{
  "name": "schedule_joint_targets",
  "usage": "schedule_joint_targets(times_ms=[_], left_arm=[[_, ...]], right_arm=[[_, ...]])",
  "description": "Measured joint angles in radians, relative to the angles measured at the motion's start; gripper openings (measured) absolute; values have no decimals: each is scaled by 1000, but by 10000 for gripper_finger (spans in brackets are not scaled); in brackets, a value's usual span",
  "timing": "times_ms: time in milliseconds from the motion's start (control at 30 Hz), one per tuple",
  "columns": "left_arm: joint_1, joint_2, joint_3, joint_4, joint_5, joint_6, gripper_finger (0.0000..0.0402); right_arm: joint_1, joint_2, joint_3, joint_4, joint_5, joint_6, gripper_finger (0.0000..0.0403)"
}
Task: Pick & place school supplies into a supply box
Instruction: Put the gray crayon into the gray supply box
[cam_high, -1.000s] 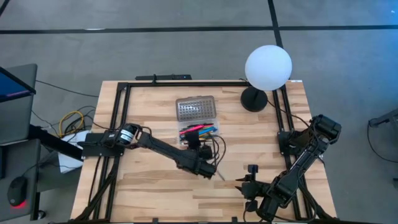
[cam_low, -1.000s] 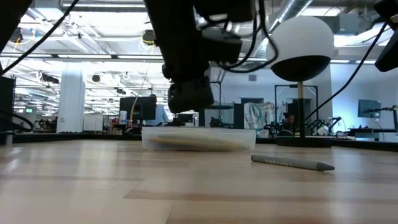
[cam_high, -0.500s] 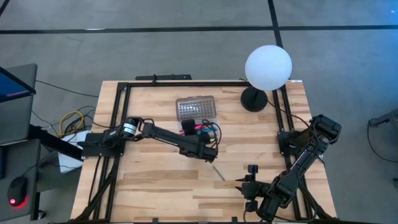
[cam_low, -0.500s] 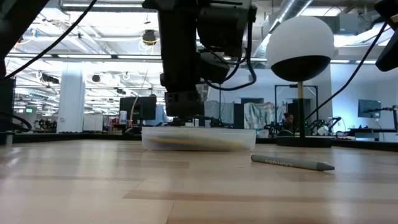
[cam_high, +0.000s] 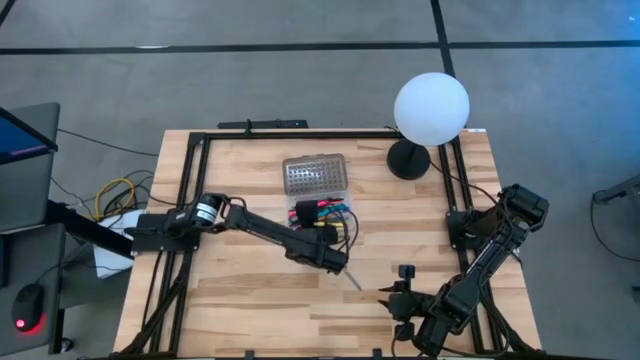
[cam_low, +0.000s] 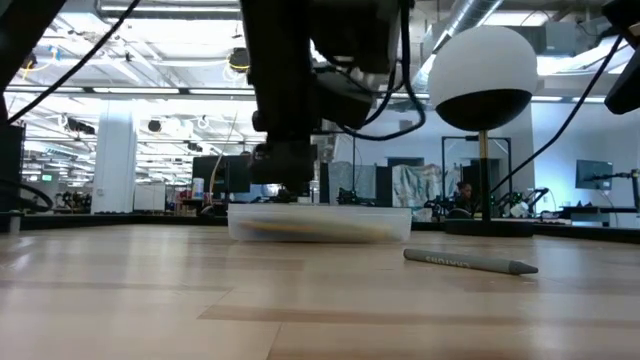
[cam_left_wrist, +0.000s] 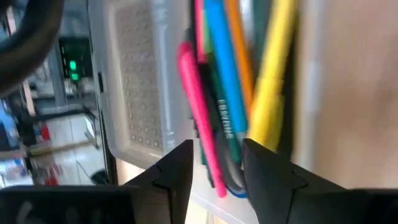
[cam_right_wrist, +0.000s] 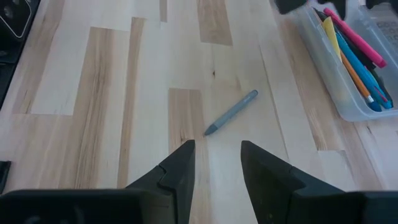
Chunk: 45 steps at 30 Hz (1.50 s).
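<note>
The supply box (cam_high: 322, 212) lies open in the middle of the table, its dotted lid (cam_high: 316, 174) folded back toward the far edge. Pink, blue, orange, yellow and green pens (cam_left_wrist: 230, 93) lie in it. My left gripper (cam_left_wrist: 217, 168) hangs open just over the box's near side (cam_low: 320, 222). The near end of the pink pen (cam_left_wrist: 199, 118) shows between its fingers and rests on the other pens. A grey pen (cam_high: 350, 277) lies flat on the table near the box. My right gripper (cam_right_wrist: 217, 165) waits open at the near right, pointing at the grey pen (cam_right_wrist: 231, 113).
A lamp with a white globe (cam_high: 431, 108) and a dark round base (cam_high: 408, 160) stands at the far right corner. A black frame (cam_high: 190, 200) runs along the table's edges. Bare wood stretches left of the box and along the near edge.
My left gripper has swung over the box, sunk toward it and turned a little. In the low view its fingers stand wider apart than a second ago. The grey pen and my right gripper have kept still.
</note>
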Motion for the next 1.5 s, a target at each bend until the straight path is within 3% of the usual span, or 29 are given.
schedule_joint_targets(times_ms=[267,400,700,833,1033,1200,1500], left_arm=[[-87,0,0,68,-106,148,131],[-114,0,0,158,-94,230,130],[-131,0,0,447,277,470,129],[-131,0,0,589,416,523,129],[-130,0,0,696,480,594,129],[-105,14,-1,751,609,604,129],[-63,45,-13,783,717,616,129]], right_arm=[[0,0,0,0,0,7,121],[0,0,0,2,0,8,121],[0,0,0,4,0,10,121],[5,0,0,-16,-37,83,121],[35,0,0,-77,-103,214,121],[60,0,0,-73,-100,222,121],[63,1,0,-59,-95,219,121]])
